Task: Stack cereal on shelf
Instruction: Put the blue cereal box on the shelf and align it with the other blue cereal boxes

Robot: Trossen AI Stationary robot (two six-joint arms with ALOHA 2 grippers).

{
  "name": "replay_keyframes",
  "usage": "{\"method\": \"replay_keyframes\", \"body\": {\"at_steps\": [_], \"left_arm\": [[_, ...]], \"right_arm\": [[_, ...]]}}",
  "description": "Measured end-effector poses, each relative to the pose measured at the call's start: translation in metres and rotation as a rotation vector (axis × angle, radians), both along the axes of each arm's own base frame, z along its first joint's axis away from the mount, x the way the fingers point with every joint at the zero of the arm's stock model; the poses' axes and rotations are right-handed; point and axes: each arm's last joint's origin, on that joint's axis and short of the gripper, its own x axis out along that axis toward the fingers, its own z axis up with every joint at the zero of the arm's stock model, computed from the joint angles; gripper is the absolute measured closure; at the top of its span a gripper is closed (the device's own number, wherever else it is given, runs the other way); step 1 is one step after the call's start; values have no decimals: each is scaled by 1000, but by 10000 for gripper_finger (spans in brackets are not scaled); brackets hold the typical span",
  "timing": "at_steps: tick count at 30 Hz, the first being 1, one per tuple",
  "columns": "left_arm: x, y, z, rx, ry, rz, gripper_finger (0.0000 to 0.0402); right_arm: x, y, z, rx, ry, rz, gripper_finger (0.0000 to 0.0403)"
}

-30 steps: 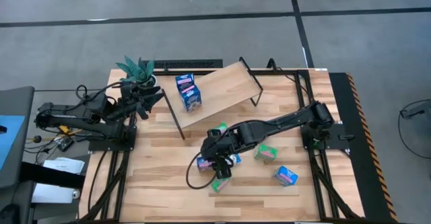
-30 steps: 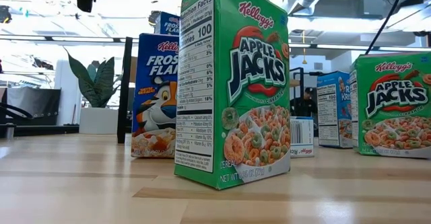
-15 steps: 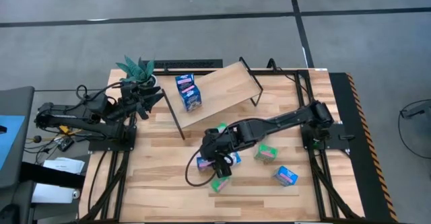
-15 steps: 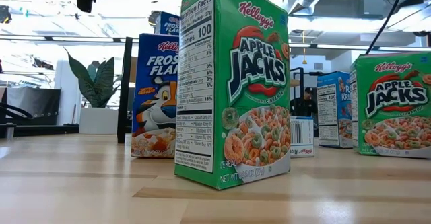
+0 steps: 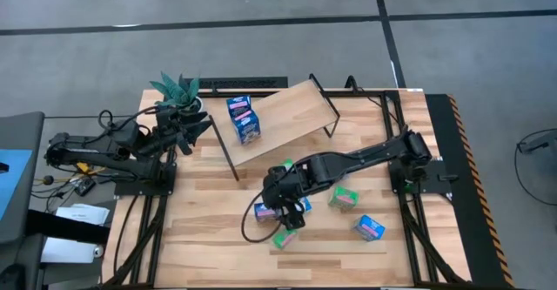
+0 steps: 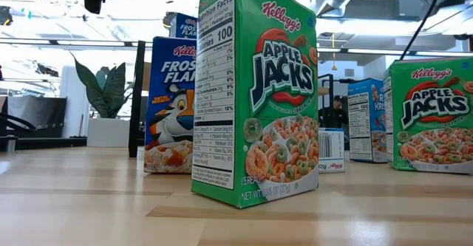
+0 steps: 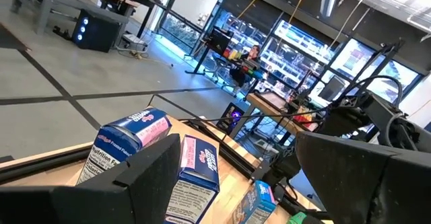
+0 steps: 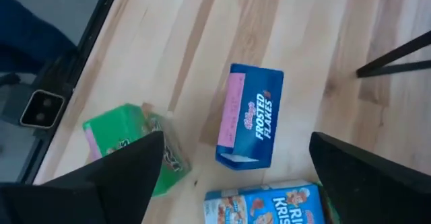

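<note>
My right claw (image 5: 283,212) hangs spread wide and empty over the Frosted Flakes box (image 8: 248,115), bare wooden table (image 5: 200,238) beyond its long side. A green box (image 8: 135,146) lies near it. Farther off, the tilted shelf (image 5: 291,111) holds two blue boxes (image 5: 243,120); my left claw (image 5: 193,126) waits open beside it.

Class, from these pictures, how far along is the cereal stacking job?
Done: two blue cardboard cereal boxes stand on the tilted wooden shelf. In hand: nothing; the right gripper, jaws open, hovers over a blue Frosted Flakes box. Left: the green and blue boxes on the wooden tabletop. The left gripper waits by the shelf.
</note>
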Motion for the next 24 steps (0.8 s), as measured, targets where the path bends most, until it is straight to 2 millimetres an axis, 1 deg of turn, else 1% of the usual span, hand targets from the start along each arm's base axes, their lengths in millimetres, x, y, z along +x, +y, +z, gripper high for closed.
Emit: {"method": "replay_keyframes", "body": {"at_steps": [2, 6, 12, 17, 24], "left_arm": [[0, 0, 0, 0, 0, 0, 119], [0, 0, -2, -14, 11, -2, 119], [1, 0, -4, -46, 16, -7, 119], [1, 0, -5, -49, 17, -7, 119], [1, 0, -5, -50, 18, -7, 119]], "right_arm": [[0, 3, -6, 16, 0, -32, 11], [1, 2, -16, -7, 4, -70, 18], [3, 1, -26, 18, -15, -112, 16], [2, 0, -34, -4, -7, -138, 17], [0, 0, -48, 12, 17, -174, 17]]}}
